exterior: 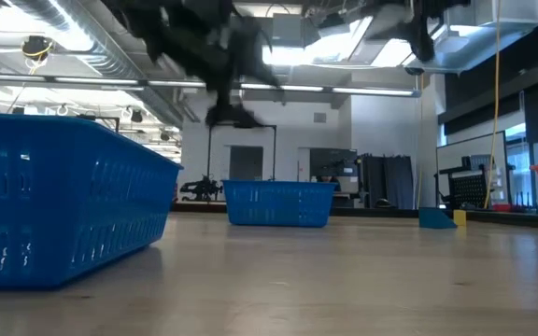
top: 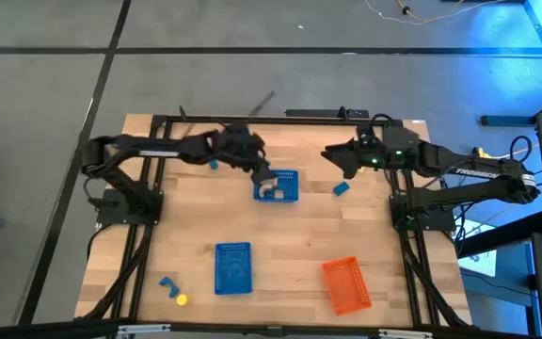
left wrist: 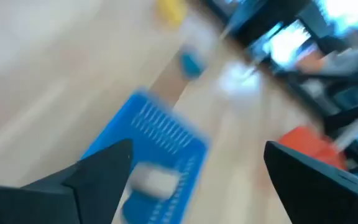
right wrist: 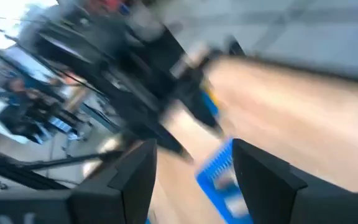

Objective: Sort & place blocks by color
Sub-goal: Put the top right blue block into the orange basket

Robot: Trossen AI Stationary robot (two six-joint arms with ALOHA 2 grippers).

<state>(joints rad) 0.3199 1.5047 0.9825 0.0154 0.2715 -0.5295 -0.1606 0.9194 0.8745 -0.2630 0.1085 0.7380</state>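
My left gripper (top: 263, 175) (left wrist: 197, 149) hovers open and empty over the far blue basket (top: 280, 185) (left wrist: 148, 137). A pale block (top: 269, 191) (left wrist: 153, 180) lies inside that basket. My right gripper (top: 330, 155) (right wrist: 194, 146) is open and empty in the air to the basket's right, toward the far edge. Loose on the table are one blue block (top: 342, 188) right of that basket and another blue block (top: 213, 165) left of it. A third blue block (top: 167, 282) and a yellow block (top: 182, 299) lie near the near-left corner.
A second blue basket (top: 233, 266) (exterior: 63, 210) stands near the table's near edge, and an orange basket (top: 346, 284) sits to its right. The bare wood between the baskets is free room. Both arm bases stand at the table's left and right edges.
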